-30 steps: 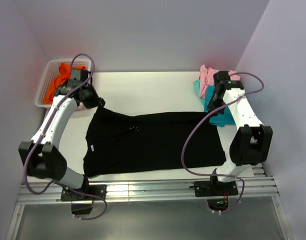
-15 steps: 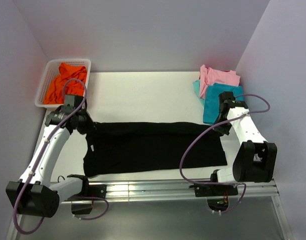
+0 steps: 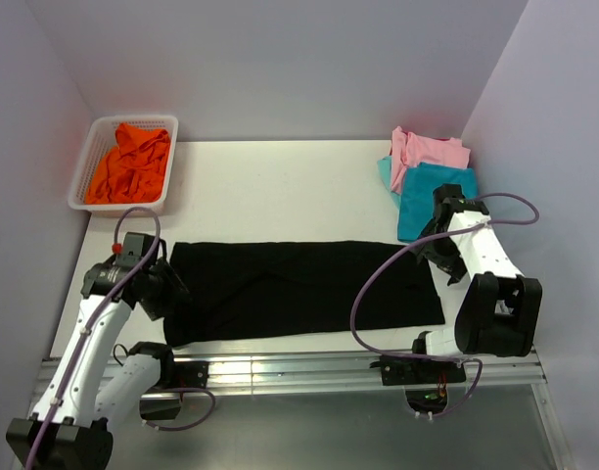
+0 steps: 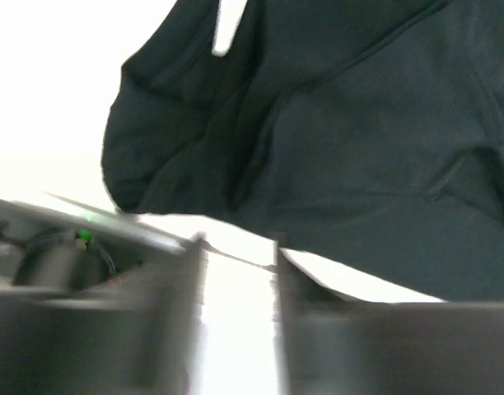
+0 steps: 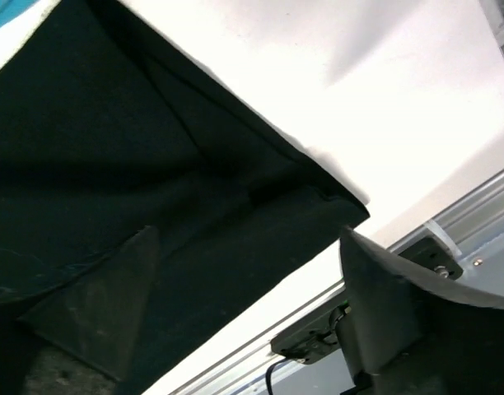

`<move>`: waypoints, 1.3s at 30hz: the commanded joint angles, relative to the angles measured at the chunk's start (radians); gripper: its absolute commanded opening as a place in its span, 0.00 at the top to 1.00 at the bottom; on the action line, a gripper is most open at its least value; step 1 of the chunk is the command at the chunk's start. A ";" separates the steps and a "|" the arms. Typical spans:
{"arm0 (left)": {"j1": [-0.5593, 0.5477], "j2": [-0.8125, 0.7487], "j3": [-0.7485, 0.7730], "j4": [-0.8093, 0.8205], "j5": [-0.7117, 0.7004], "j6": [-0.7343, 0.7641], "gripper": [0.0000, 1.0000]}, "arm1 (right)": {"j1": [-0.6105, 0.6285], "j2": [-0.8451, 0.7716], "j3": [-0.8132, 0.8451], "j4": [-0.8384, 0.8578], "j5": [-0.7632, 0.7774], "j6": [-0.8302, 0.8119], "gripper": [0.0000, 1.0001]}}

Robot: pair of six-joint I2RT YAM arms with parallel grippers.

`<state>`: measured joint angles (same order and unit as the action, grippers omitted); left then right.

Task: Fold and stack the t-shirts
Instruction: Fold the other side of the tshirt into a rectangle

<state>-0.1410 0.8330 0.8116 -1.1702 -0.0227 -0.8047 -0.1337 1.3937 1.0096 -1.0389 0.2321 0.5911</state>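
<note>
White table [image 3: 280,186], black t-shirt [image 3: 299,284] folded flat, left pincer [image 4: 237,247] slightly parted, right pincer [image 5: 248,239] spread wide, both empty

Left gripper [image 4: 238,247] blurred, black t-shirt [image 4: 334,140] cut off at wrist view edges, teal t-shirt [image 3: 417,201] partly under pink t-shirt [image 3: 432,152]

The black t-shirt [image 3: 309,289] is soft, matt cloth, finely creased, with a small white label [image 4: 227,29] that shows in the left wrist view. The orange tee [image 3: 131,164], pink tee [image 3: 429,150] and teal tee [image 3: 429,201] are matt cloth too. The basket [image 3: 84,174] at far left is white plastic mesh. The table [image 3: 280,186] is white, smooth and matt. The rail [image 3: 299,370] along the near edge is ribbed bare metal with a dull sheen. The arm shells [image 3: 84,338] are smooth white plastic with black joints. The cables [image 3: 355,308] have a smooth purple sheath.
</note>
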 commanded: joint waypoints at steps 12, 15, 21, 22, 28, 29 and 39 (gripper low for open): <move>-0.005 0.225 0.195 0.102 -0.025 -0.022 0.02 | 0.011 0.068 0.170 0.066 -0.213 0.012 0.07; -0.005 0.323 0.199 0.180 -0.014 -0.039 0.06 | 0.063 0.169 0.227 0.088 -0.250 -0.011 0.17; -0.009 0.581 0.210 0.306 0.040 -0.070 0.63 | 0.109 0.364 0.254 0.108 -0.252 -0.043 0.91; -0.009 0.600 0.213 0.313 0.040 -0.070 0.74 | 0.112 0.384 0.251 0.108 -0.240 -0.048 0.99; -0.011 0.735 0.236 0.328 0.027 -0.073 1.00 | 0.121 0.455 0.192 0.129 -0.185 -0.085 1.00; -0.011 0.751 0.238 0.330 -0.011 -0.073 1.00 | 0.123 0.459 0.182 0.125 -0.165 -0.089 1.00; -0.043 1.082 0.368 0.302 -0.072 -0.047 1.00 | 0.241 0.527 0.164 0.073 -0.224 -0.079 1.00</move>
<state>-0.1661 1.8126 1.1316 -0.9134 -0.0525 -0.8593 0.0528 1.8740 1.1912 -0.9504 0.0601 0.5037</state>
